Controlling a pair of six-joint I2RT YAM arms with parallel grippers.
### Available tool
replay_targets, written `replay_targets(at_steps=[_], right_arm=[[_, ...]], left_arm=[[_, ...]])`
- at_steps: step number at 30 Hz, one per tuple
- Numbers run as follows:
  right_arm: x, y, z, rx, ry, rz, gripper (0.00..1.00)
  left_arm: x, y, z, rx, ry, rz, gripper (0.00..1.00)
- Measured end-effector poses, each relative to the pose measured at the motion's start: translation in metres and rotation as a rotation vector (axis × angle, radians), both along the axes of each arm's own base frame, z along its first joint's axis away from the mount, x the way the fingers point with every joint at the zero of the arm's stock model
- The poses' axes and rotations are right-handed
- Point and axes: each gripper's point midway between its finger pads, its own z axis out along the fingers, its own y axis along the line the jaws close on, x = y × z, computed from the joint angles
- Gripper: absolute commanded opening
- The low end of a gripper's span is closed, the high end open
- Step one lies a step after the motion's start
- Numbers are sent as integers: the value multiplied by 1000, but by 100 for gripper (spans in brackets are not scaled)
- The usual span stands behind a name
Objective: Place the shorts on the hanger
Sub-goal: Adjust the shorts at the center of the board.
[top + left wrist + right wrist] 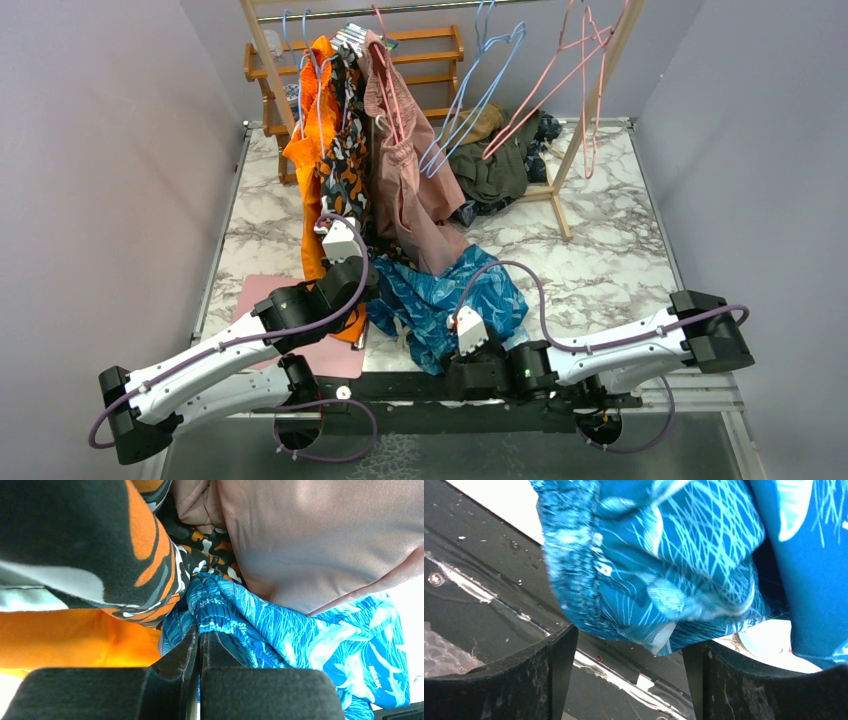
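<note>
The teal-blue leaf-print shorts [455,295] lie bunched on the marble table near its front edge. My left gripper [352,255] reaches in under the hanging clothes. In the left wrist view its jaws [202,636] are shut, with the gathered waistband of the shorts [220,615] pinched at their tips. My right gripper [467,328] is at the near edge of the shorts. It stands open [626,655], and a hem of the shorts [659,605] droops just above the gap between its fingers. The pink hanger [560,85] hangs on the rail at the back right, far from both grippers.
Orange-black patterned shorts [335,150] and dusty-pink shorts [405,180] hang from the wooden rack [262,50], pressing against the left gripper. Light blue hangers [480,75] dangle mid-rail. An olive clothes heap [495,165] lies behind. A pink mat [325,355] lies front left.
</note>
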Motion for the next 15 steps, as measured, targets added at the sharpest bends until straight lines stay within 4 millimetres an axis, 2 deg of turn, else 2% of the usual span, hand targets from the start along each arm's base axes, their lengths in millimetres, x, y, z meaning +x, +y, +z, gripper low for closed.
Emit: replay_targets(at_steps=[6,15], right_arm=[[-6,7,-6,13,15,53,82],[-3,-8,-38,-107,19,-15,80]], left_arm=[[-1,-1,0,-2,3,-5,0],[-1,-1,-1,-3,4,-6,0]])
